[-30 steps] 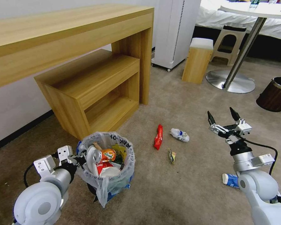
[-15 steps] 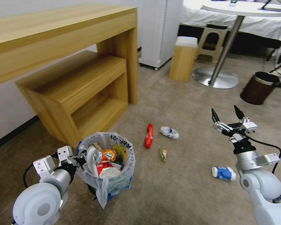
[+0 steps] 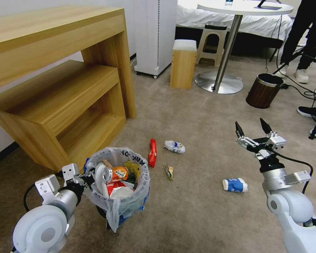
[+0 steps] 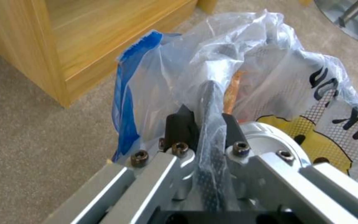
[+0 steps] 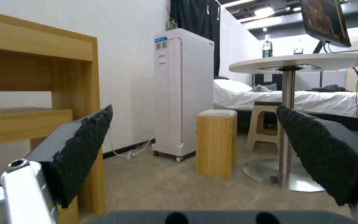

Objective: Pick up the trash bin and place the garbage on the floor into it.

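On the floor [image 3: 200, 218] lay a crushed blue cup [image 3: 235, 185], judged light and soft, best pinched across its flattened body; the right gripper [image 3: 253, 127] was held apart above, while the trash bin [image 3: 117, 182] was clamped at its rim by the left gripper [image 4: 204, 124].

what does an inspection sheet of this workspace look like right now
surface: beige carpet, bare between the litter.
job's things: lined trash bin holding a can and cups; on the floor a red wrapper, white crumpled piece, small wrapper, blue-and-white cup.
clutter: brown bin.
grippers: left gripper shut on the bin's rim and liner; right gripper open, empty, above the floor.
cables: black cables beside the brown bin.
surroundings: wooden desk, white cabinet, stool, round table.
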`<state>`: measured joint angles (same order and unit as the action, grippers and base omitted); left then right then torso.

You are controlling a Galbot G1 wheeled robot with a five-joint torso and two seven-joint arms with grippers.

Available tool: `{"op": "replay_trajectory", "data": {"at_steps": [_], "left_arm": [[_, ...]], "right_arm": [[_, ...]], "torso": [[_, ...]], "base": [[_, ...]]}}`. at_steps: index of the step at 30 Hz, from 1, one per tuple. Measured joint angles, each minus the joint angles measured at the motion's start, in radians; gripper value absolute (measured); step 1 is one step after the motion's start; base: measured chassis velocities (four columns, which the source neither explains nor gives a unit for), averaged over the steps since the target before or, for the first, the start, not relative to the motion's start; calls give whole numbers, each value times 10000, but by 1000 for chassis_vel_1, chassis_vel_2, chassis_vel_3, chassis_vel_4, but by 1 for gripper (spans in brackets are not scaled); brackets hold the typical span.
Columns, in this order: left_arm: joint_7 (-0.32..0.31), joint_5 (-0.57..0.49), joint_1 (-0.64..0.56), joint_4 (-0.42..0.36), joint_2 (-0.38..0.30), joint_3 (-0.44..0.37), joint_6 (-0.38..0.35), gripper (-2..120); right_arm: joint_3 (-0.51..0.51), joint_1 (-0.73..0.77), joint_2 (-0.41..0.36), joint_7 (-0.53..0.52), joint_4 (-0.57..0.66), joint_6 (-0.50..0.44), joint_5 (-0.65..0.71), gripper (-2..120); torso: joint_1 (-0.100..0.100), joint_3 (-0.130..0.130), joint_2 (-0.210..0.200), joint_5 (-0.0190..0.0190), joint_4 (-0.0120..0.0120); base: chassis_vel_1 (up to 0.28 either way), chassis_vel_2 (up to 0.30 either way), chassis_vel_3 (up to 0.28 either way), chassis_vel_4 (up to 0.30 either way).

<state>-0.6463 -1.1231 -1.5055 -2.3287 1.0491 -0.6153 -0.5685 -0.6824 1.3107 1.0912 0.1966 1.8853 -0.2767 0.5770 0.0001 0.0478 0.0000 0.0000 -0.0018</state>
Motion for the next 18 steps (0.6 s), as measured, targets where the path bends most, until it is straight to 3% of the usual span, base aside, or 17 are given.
{"op": "replay_trajectory", "data": {"at_steps": [12,18], "left_arm": [[17,270,117,11,-49,-205,111,2],[27,399,213,106,-62,-555,240,2]], "right_arm": [[81,221,156,66,91,35,72,100],[176,211,237,72,66,24,42,100]], "torso": [[0,-1,0,0,-1],[0,-1,0,0,-1]], "base": [[0,0,0,0],[-103,107,107,-102]]}}
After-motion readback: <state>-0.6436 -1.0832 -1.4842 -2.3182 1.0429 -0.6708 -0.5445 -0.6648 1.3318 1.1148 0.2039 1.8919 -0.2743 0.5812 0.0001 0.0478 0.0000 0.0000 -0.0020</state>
